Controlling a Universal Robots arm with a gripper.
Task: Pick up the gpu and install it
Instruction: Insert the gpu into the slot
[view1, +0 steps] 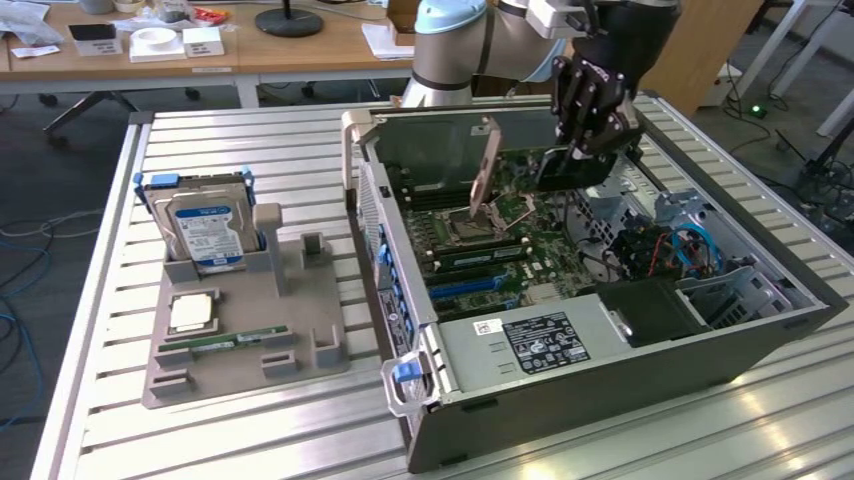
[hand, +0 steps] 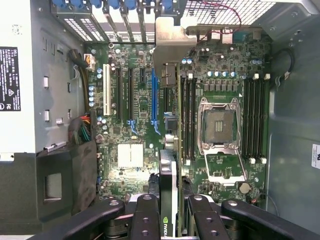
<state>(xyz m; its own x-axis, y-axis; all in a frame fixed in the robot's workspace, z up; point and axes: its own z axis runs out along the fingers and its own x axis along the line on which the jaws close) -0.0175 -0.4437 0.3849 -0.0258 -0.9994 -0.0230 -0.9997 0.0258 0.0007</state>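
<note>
Hovering above the motherboard (hand: 130, 100), our gripper (hand: 172, 215) pinches the gpu (hand: 168, 175); we judge pick-up done, seating not yet.

Silver-grey arm (view1: 447, 50) with pale blue joint caps, black pincer (view1: 587, 150), jointed linkage fingers (hand: 145, 217) studded with round pivot pins
</note>
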